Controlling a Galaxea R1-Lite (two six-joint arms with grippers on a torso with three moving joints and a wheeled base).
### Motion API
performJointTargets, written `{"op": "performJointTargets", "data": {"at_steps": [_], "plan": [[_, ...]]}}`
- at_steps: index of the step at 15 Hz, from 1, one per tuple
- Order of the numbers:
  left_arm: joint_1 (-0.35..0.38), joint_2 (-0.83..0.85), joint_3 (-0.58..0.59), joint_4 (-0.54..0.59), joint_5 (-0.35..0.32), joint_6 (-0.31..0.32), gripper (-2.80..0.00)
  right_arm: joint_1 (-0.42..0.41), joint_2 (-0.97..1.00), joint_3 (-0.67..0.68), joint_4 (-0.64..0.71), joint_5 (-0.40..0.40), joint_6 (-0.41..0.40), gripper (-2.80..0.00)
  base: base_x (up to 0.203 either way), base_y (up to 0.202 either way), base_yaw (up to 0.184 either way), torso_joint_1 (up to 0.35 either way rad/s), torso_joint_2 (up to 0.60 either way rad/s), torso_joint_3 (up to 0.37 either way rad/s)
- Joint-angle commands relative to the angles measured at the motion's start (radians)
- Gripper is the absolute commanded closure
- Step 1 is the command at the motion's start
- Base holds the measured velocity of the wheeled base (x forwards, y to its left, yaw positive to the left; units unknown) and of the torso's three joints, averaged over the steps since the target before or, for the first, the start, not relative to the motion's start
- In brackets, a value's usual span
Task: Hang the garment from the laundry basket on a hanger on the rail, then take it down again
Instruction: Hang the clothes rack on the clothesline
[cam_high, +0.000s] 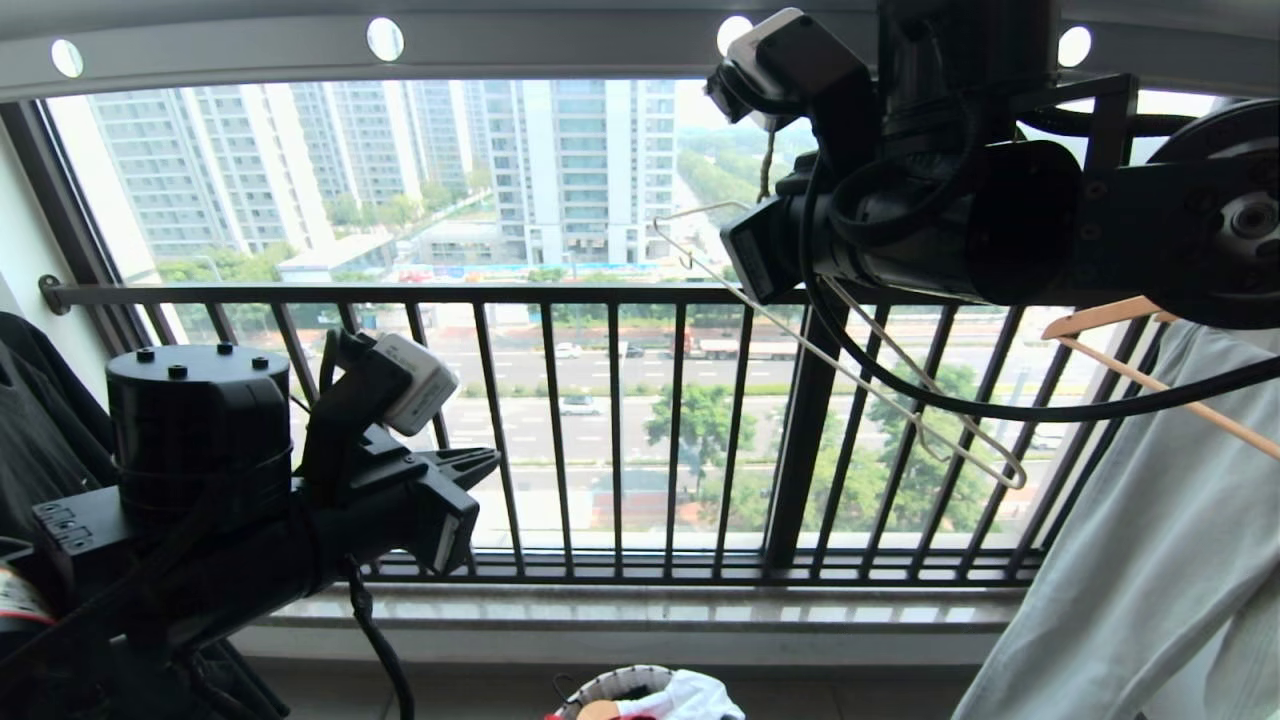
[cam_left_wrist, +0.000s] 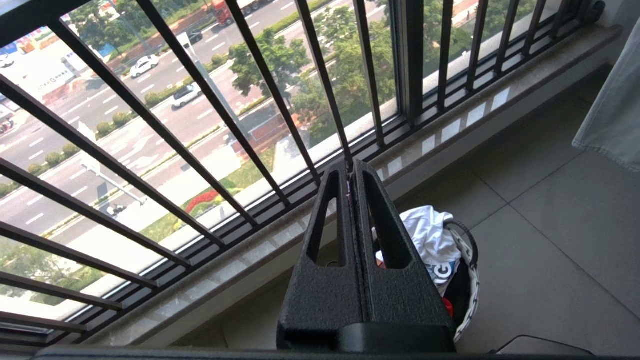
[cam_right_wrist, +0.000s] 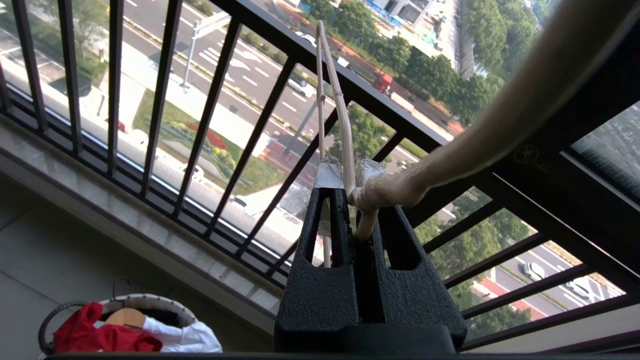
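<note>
Red shirt lies bunched in the laundry basket on the floor below the window sill, beside white cloth and a tan wooden hanger that also sit in the basket. In the head view only the basket's rim shows at the bottom edge, with the white cloth spilling over it.

At the far left of the head view a black garment hangs against the wall. Next to it the left arm reaches forward at a low height, and its tool, the left tool, is clenched with its two fingers pressed flat together and nothing between them. It points at the black window railing, above the basket.

Overhead runs the grey rail with its row of round holes. The right arm is raised high at the upper right of the head view. The right tool is clenched on the thin cream wire hanger, gripping it near the neck where the wires meet. The hanger slants down to the right, in front of the railing, below the rail; whether its hook touches the rail cannot be made out. No shirt hangs on it.

At the far right a pale grey garment hangs from another tan wooden hanger, just beside the wire hanger's lower end.
</note>
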Motion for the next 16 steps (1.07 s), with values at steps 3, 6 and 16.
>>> {"op": "performJointTargets", "data": {"at_steps": [3, 6, 16], "plan": [[-0.015, 0.002, 0.007, -0.004, 0.0, 0.001, 0.0, 0.007, 0.019, -0.017, 0.005, -0.002, -0.008, -2.6, 0.0, 0.0, 0.0, 0.0, 0.0, 0.0], [-0.015, 0.002, 0.007, -0.004, 0.0, 0.001, 0.0, 0.016, 0.009, -0.011, 0.01, -0.002, -0.01, -2.8, 0.0, 0.0, 0.0, 0.0, 0.0, 0.0], [-0.055, -0.319, 0.047, 0.383, 0.001, 0.006, 0.0, 0.156, -0.505, 0.436, 0.03, 0.0, 0.079, -2.8, 0.0, 0.0, 0.0, 0.0, 0.0, 0.0]]}}
